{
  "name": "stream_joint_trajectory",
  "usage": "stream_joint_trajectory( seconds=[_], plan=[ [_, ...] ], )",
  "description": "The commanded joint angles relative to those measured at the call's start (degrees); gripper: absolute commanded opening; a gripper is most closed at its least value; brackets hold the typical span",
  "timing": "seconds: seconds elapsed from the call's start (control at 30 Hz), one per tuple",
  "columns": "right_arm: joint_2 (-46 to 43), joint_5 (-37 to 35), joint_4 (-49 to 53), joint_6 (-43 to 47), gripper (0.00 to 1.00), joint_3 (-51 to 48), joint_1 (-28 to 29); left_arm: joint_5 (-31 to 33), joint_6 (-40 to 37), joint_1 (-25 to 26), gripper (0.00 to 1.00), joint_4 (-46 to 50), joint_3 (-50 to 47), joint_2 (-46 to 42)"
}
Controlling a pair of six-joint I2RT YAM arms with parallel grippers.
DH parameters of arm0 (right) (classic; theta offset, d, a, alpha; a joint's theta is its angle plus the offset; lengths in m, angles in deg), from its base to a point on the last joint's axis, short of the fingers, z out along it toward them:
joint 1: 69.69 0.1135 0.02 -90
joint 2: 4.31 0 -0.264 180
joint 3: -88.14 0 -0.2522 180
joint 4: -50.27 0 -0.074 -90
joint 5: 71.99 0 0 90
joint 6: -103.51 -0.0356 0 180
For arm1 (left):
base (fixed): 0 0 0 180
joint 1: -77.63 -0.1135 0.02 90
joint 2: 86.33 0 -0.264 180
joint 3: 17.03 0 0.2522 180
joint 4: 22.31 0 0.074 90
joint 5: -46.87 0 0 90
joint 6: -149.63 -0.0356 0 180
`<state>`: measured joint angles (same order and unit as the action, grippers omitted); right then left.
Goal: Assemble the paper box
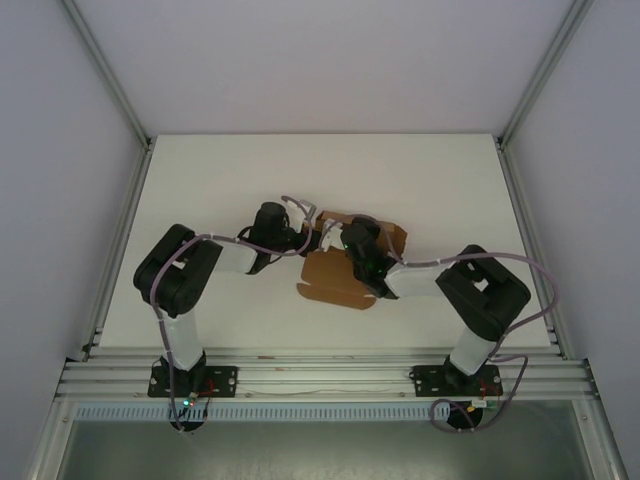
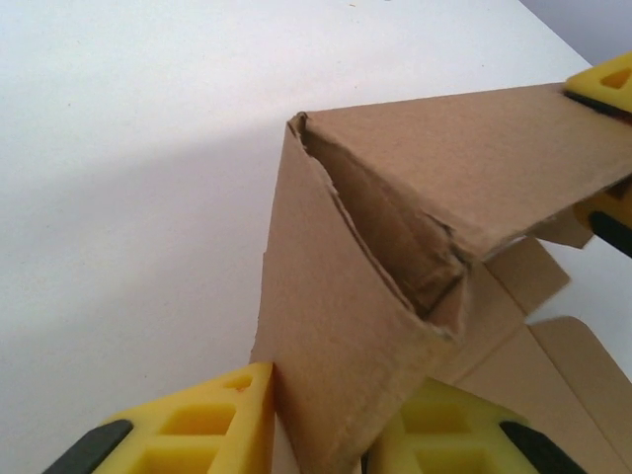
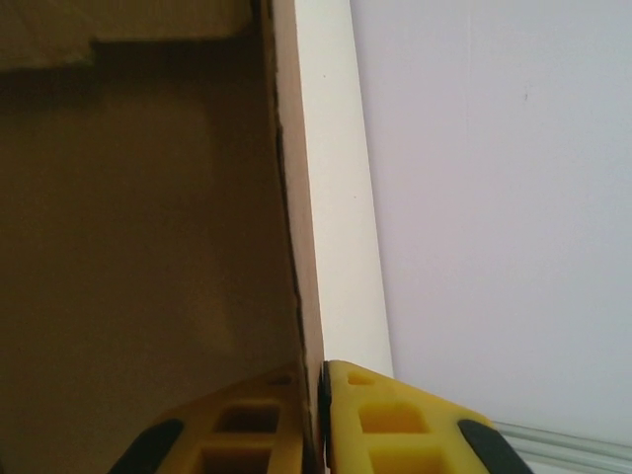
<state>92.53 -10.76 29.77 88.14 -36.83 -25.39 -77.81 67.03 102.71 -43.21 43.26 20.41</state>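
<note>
**Light board, gripped at two walls**

The paper box (image 1: 335, 278) lies part-folded in the middle of the white table (image 1: 200, 200), between our arms. Our left gripper (image 2: 326, 439) clamps a raised corner wall between its yellow fingers. Our right gripper (image 3: 318, 420) pinches a thin upright panel. We judge the cardboard light, stiff across panels and weak at creases, so we should grip gently near the folds.

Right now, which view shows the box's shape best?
Left wrist: the box is close, with a raised wall, a folded corner and flat flaps visible. Top external gives its whole outline, but small and partly hidden. Right wrist catches one shadowed panel and its edge.
</note>
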Motion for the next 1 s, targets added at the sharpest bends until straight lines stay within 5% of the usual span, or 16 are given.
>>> stream_joint_trajectory(
  seconds=[0.0,0.17,0.57,0.73,0.83,0.97],
  plan=[
    [-2.9,2.1,4.6,-4.1,0.15,-0.8,0.7,2.6,-0.9,1.1,0.24,-3.0,0.0,1.0],
    [-6.2,3.4,14.2,-9.0,0.24,0.3,0.6,4.7,-3.1,1.6,0.24,-1.9,-0.7,0.1],
    [-8.9,4.9,23.7,-12.0,0.24,2.0,-6.5,3.5,-7.6,2.1,0.23,-0.6,-1.5,-0.8],
    [-9.4,4.9,23.9,-12.1,0.12,1.9,-7.5,2.8,-8.2,2.0,0.24,-0.2,-1.4,-0.8],
    [-9.6,5.0,24.1,-12.2,0.01,1.9,-7.3,1.1,-7.3,2.0,0.33,-0.6,-1.3,-1.1],
    [-9.4,2.2,21.0,-11.5,0.0,1.6,-6.3,-1.0,-5.3,2.0,0.42,-2.1,-1.2,-1.7]
  ],
)
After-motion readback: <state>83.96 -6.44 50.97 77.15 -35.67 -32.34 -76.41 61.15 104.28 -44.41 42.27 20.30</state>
